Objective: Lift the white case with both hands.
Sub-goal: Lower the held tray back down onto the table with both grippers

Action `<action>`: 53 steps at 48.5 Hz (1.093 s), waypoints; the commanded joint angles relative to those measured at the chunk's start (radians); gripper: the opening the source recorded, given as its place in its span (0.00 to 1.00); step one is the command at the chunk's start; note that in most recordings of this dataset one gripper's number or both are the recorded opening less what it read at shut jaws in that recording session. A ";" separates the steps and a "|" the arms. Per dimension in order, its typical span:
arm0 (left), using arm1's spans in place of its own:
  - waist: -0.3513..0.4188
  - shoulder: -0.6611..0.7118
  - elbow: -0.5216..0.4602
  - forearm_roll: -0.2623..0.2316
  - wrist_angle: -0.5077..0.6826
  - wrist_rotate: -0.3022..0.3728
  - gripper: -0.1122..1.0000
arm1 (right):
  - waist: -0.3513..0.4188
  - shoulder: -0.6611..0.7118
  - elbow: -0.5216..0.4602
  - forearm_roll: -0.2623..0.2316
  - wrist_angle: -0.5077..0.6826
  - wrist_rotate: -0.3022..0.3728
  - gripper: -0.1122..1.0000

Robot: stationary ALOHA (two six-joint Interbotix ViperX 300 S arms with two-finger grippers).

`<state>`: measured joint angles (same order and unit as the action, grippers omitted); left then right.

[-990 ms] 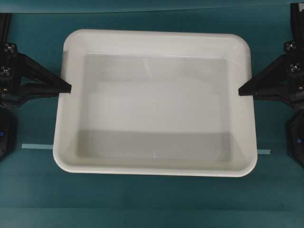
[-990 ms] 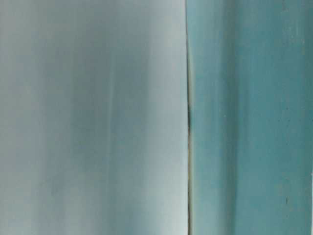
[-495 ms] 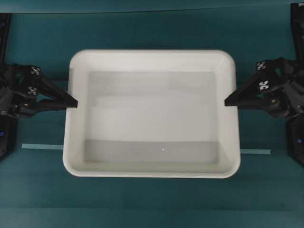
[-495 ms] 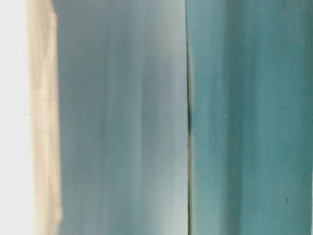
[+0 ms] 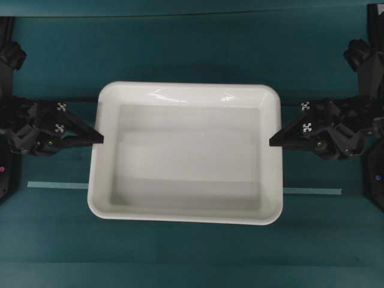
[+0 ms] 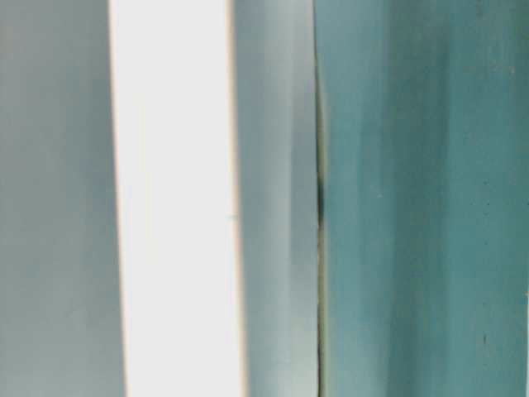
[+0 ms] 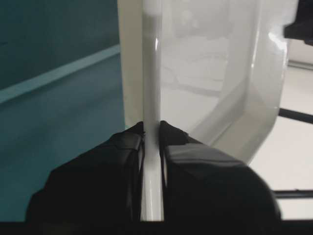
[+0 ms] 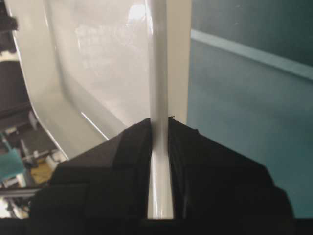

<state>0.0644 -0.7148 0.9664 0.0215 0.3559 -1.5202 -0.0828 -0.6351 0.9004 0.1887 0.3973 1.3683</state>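
Observation:
The white case [image 5: 186,162] is a wide shallow tray over the middle of the teal table, empty inside. My left gripper [image 5: 99,138] is shut on the rim of its left side, one jaw inside the wall and one outside. My right gripper [image 5: 273,141] clamps the right rim in the same way. In the left wrist view the glossy rim [image 7: 151,73] runs straight between the jaws of the left gripper [image 7: 151,128]. The right wrist view shows the rim [image 8: 157,58] pinched in the right gripper [image 8: 159,122]. At table level the case [image 6: 173,207] is a blurred white band.
A thin pale-blue tape line [image 5: 54,185] crosses the teal table [image 5: 192,42] and passes under the case, reappearing on the right [image 5: 312,191]. Black arm bases stand at the far left edge [image 5: 6,174] and far right edge [image 5: 375,180].
In the overhead view the case has shrunk steadily and both grippers have drawn inward with it, so it has sunk away from that camera. Both grips have held. The table-level blur now shows a bright white band.

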 commanded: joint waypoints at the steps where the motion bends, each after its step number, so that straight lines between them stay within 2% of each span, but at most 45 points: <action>1: 0.014 0.035 0.035 0.006 -0.006 0.000 0.14 | -0.003 0.028 0.055 -0.002 -0.020 -0.008 0.20; 16: 0.018 0.158 0.104 0.008 -0.107 0.000 0.14 | -0.002 0.118 0.144 -0.002 -0.120 -0.043 0.20; 36: 0.031 0.298 0.115 0.008 -0.135 0.002 0.14 | -0.011 0.301 0.144 -0.002 -0.178 -0.087 0.20; 53: 0.038 0.448 0.118 0.008 -0.195 0.002 0.14 | -0.072 0.351 0.153 -0.002 -0.181 -0.160 0.20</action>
<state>0.0951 -0.3206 1.0569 0.0261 0.1565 -1.5202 -0.1381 -0.3191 1.0186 0.1902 0.2056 1.2257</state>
